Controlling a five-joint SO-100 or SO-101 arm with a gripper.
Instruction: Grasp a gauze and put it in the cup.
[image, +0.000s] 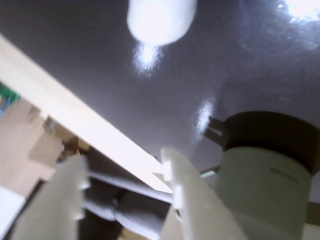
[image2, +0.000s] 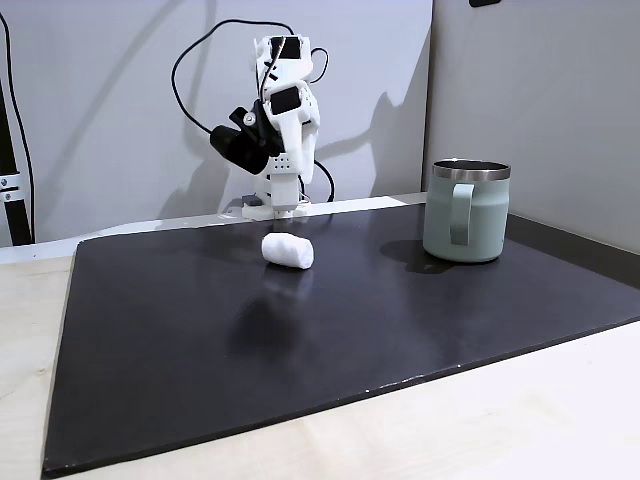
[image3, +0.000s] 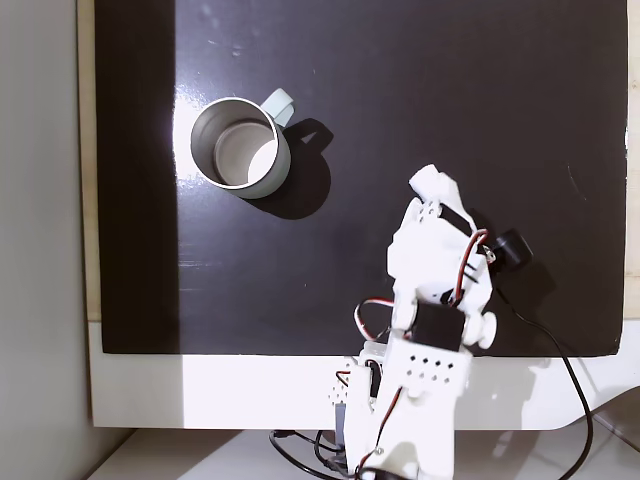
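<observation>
Gauze lies sideways, long axis left-right.

You see a black mat covering a pale wooden table. Behind it stands a plain grey wall.

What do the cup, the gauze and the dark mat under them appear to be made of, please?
The cup looks like metal with a matte sage-green coating: its bare rim shines like steel. The gauze seems a soft white fabric roll, with rounded, slightly fuzzy edges. The mat appears to be a thin black sheet, perhaps plastic or rubber, semi-gloss, since it mirrors lights and objects faintly.
</observation>
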